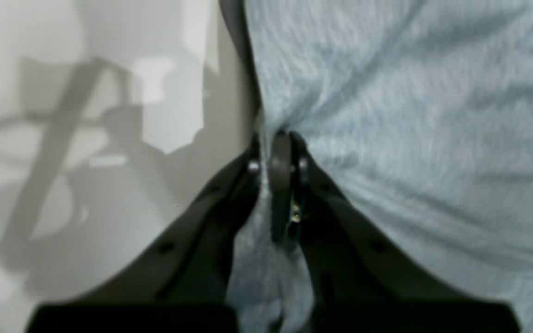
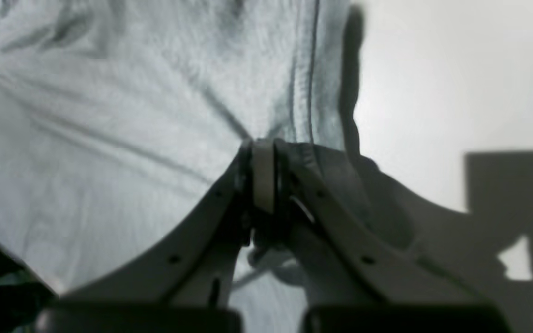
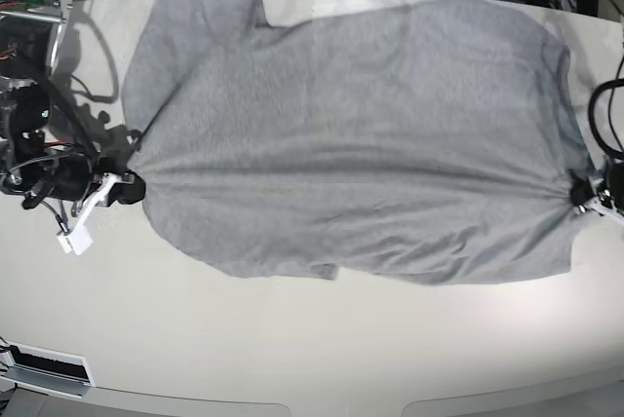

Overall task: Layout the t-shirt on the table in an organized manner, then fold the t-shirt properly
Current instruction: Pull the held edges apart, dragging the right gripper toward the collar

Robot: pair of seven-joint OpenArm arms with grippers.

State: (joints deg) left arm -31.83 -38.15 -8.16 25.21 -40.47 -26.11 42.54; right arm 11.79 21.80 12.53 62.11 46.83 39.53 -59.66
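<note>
Both your pincers, left (image 1: 278, 152) and right (image 2: 263, 152), are clamped on opposite ends of the shirt (image 3: 351, 134), stretched nearly flat across the tabletop (image 3: 292, 339), so layout is almost finished and folding remains.

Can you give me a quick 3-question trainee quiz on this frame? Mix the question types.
1. True or false: both grippers are shut on the t-shirt.
2. Multiple choice: how does the shirt lie on the table?
A. Bunched in a ball at the near edge
B. Stretched sideways between the two arms
C. Folded into a neat square
3. Short answer: is any black lettering visible on the shirt's upper face?

Key
1. True. The left gripper pinches cloth at one end and the right gripper pinches it at the other, with creases radiating from each grip.
2. B.
3. No, only plain grey shows in all three views.
</note>
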